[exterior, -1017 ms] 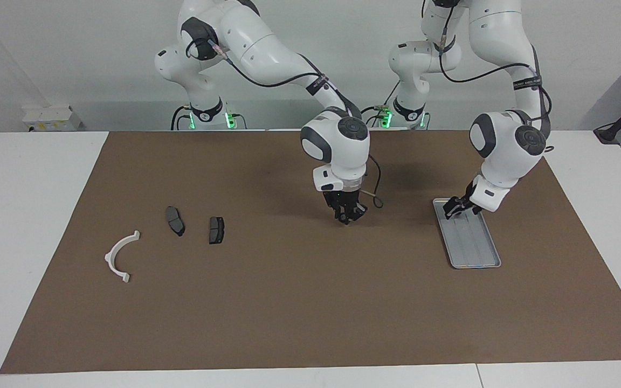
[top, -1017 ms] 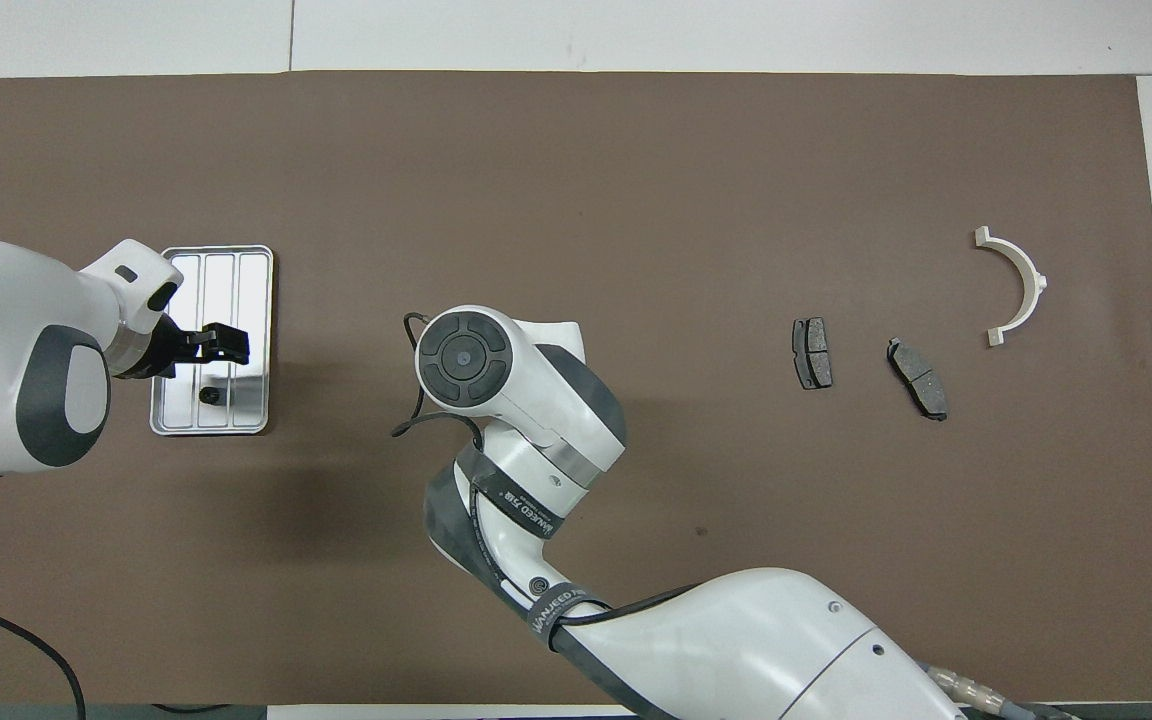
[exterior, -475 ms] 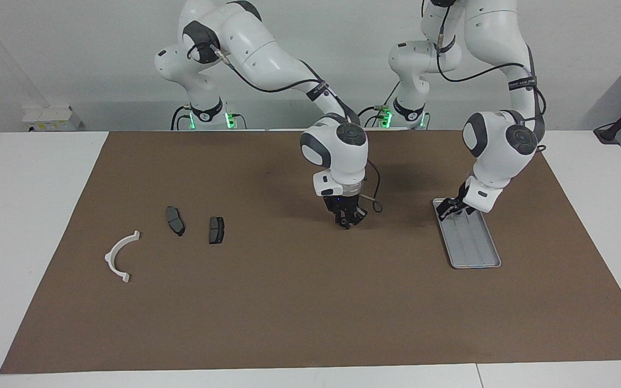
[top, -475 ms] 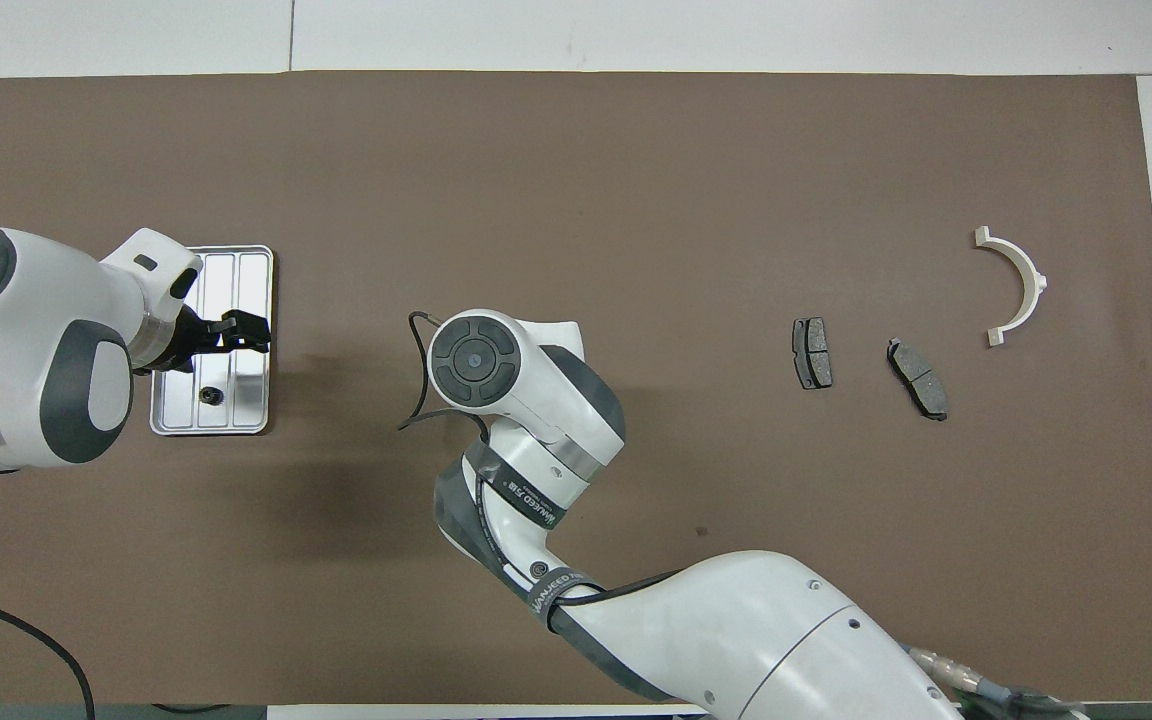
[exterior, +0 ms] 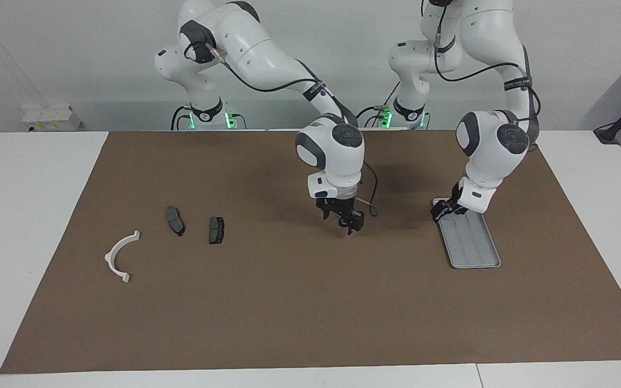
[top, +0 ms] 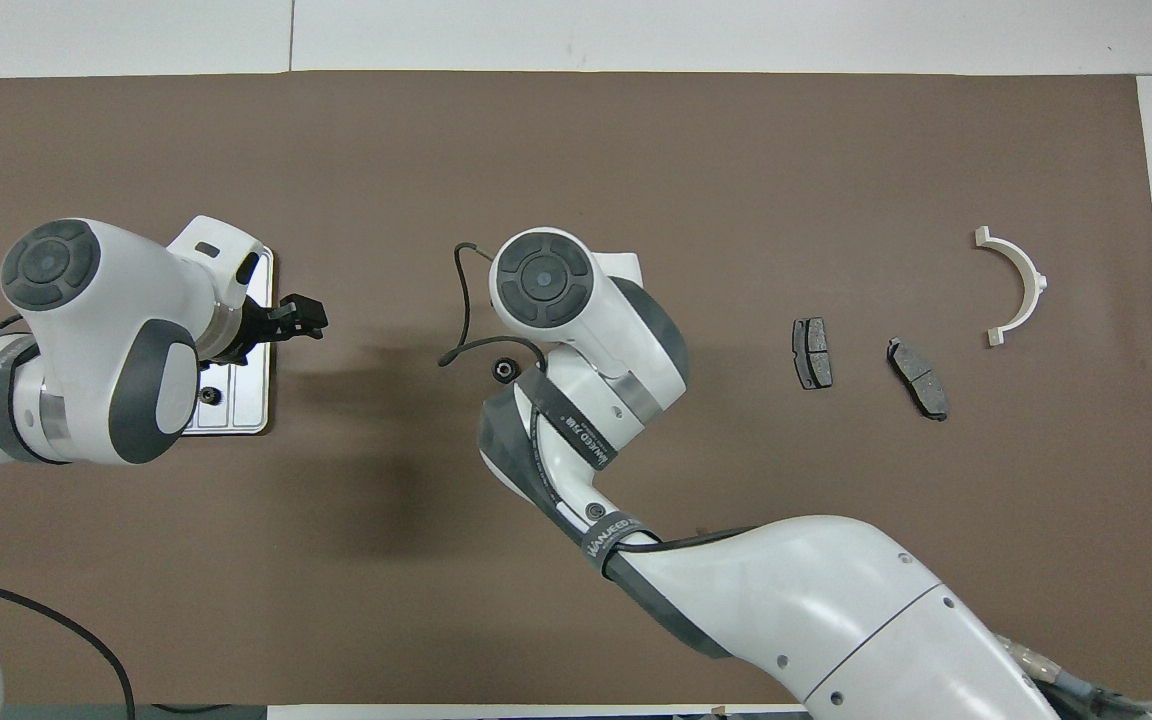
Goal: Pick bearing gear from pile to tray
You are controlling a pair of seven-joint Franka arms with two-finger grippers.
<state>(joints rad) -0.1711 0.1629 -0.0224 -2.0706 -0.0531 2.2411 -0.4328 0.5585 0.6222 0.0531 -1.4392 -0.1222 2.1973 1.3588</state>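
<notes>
The right arm reaches from its base out over the middle of the bench, its wrist bent so the right gripper (exterior: 341,216) points straight down, raised a little above the surface. Its fingers stand apart and hold nothing. The left arm comes down steeply at its own end of the bench, forearm upright and wrist tilted toward the middle. The left gripper (exterior: 441,211) points straight down, low over the surface, its fingers apart and empty.
</notes>
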